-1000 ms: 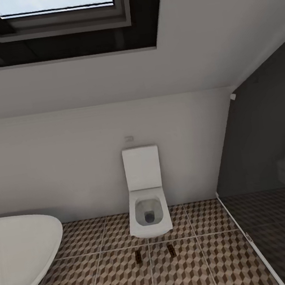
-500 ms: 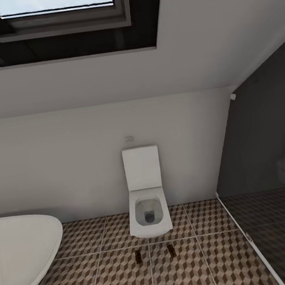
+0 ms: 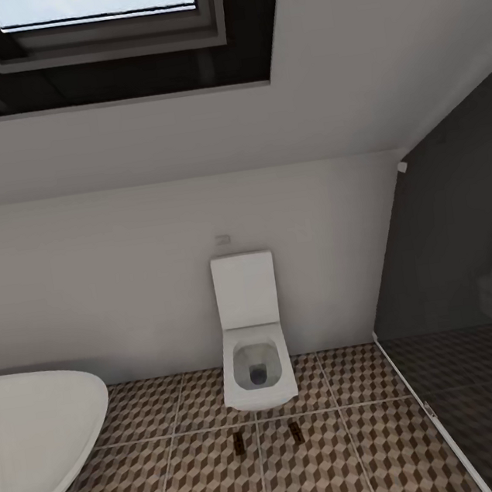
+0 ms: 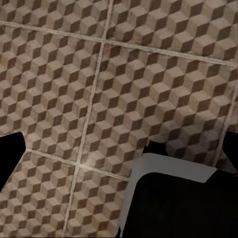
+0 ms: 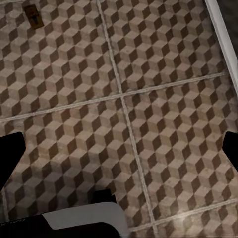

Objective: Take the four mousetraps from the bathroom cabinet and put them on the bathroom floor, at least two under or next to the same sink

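Two mousetraps (image 3: 238, 443) (image 3: 295, 431) flat on bathroom floor (image 3: 194, 488) by toilet (image 3: 255, 354); both grippers' fingers spread, empty.

Two mousetraps lie on the bathroom floor (image 3: 193, 480) just in front of the one toilet (image 3: 251, 331): one mousetrap (image 3: 239, 443) and a second mousetrap (image 3: 295, 431). One bathtub (image 3: 38, 439) stands beside the toilet, one skylight (image 3: 87, 2) above.

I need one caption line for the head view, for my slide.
Two mousetraps lie on the patterned bathroom floor before a white toilet.
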Controlling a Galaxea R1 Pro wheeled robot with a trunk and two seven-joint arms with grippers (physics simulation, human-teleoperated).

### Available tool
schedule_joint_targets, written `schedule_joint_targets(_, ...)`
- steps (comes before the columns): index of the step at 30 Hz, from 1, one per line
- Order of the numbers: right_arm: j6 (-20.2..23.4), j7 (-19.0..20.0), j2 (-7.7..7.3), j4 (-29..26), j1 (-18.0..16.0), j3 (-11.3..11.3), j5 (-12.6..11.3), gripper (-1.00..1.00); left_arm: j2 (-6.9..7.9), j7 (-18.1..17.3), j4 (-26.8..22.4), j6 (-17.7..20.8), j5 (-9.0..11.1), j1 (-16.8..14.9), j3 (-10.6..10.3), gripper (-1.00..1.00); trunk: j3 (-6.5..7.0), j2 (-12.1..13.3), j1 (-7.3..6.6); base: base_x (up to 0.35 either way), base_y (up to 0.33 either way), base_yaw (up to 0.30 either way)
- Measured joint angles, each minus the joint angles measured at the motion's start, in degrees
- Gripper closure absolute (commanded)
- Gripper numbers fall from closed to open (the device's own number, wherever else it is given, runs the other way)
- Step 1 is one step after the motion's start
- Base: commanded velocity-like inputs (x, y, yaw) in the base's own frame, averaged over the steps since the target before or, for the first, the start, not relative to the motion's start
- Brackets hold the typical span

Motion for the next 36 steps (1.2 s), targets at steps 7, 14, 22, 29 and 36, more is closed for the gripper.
schedule_joint_targets(7, -0.21, 0.08, 0.62, 4.66, 0.00, -0.01, 0.04, -1.00, 0.39, -0.05, 0.00, 2.79, -0.04, 3.61, 0.02, -1.00, 0.00, 0.00, 0.00, 0.000, 0.000, 0.000)
schedule_joint_targets(14, -0.13, 0.10, 1.01, 6.90, 0.00, -0.01, 0.06, -1.00, 1.37, -0.06, 0.01, 3.30, -0.05, 7.99, 0.05, -1.00, 0.00, 0.00, 0.00, 0.000, 0.000, 0.000)
schedule_joint_targets(22, -0.05, 0.09, 2.20, 9.17, -0.01, 0.00, 0.05, -1.00, 3.19, -0.26, 0.01, 1.70, -0.03, 12.53, 0.08, -1.00, 0.00, 0.00, 0.00, 0.000, 0.000, 0.000)
schedule_joint_targets(29, 0.03, 0.16, 2.52, 9.62, -0.01, 0.00, 0.05, -1.00, 5.59, -7.74, 0.01, -3.93, 0.17, 15.44, 0.04, -1.00, 0.00, 0.00, 0.00, 0.000, 0.000, 0.000)
schedule_joint_targets(36, 0.21, 2.83, 2.54, 9.80, 0.51, 0.00, 0.12, -1.00, 6.28, -13.13, -0.11, -5.34, -0.23, 16.42, 0.25, -1.00, 0.00, 0.00, 0.00, 0.000, 0.000, 0.000)
